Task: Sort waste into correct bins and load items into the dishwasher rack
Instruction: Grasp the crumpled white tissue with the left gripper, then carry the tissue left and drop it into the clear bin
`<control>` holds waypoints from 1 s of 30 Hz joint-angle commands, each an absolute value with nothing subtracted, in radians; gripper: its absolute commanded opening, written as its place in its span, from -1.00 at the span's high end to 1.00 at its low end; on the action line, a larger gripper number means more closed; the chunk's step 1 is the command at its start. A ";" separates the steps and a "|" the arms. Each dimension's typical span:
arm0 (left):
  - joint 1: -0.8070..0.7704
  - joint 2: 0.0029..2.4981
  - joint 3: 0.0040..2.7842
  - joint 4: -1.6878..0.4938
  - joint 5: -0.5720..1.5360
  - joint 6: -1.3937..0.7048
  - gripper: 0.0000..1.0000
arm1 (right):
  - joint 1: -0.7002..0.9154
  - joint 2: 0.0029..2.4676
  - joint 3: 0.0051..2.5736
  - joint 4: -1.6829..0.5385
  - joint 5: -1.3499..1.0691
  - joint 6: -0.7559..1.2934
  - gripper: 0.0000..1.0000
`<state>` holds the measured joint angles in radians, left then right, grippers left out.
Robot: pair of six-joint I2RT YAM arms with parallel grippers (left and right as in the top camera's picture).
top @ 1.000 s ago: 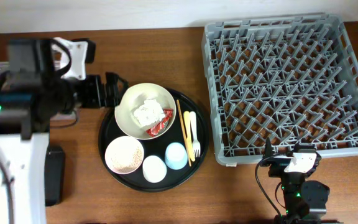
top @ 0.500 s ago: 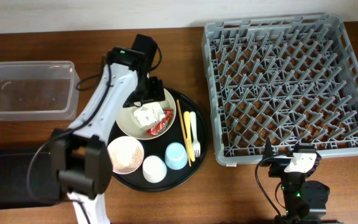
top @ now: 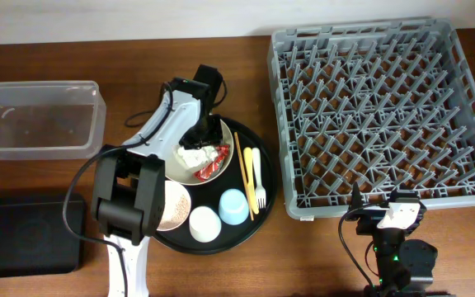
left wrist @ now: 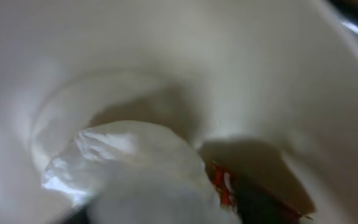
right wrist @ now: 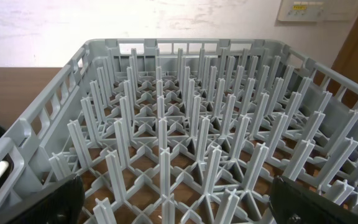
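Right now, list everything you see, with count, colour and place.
dishwasher rack: one, grey, right side
round tray: one, black, centre
large cream bowl: one, top of round tray
paper wad: one, white, in cream bowl
wrapper: one, red, in cream bowl beside the wad
small pink bowl: one, tray's lower left, partly hidden
grains: many, white, in pink bowl
white cup: one, tray's bottom
light-blue cup: one, right of white cup
orange sticks: count unclear, tray's right
utensils: two, yellow and cream, beside the sticks
clear tub: one, upper left
black tray: one, shallow, lower left
left pincer: in cream bowl, jaws hidden
right pincer: open, facing rack
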<state>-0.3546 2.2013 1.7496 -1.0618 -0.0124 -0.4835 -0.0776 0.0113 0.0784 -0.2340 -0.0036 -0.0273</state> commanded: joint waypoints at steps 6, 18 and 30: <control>-0.344 2.197 1.932 -1.214 -0.127 -0.383 0.99 | -0.072 0.005 0.071 -0.237 0.004 -0.026 -0.96; 0.136 2.197 2.486 -1.603 -0.247 -0.319 0.99 | -0.072 0.005 0.071 -0.237 0.004 -0.026 -0.96; 0.392 2.199 2.386 -1.264 -0.066 -0.204 0.99 | -0.072 0.005 0.071 -0.237 0.004 -0.026 -0.96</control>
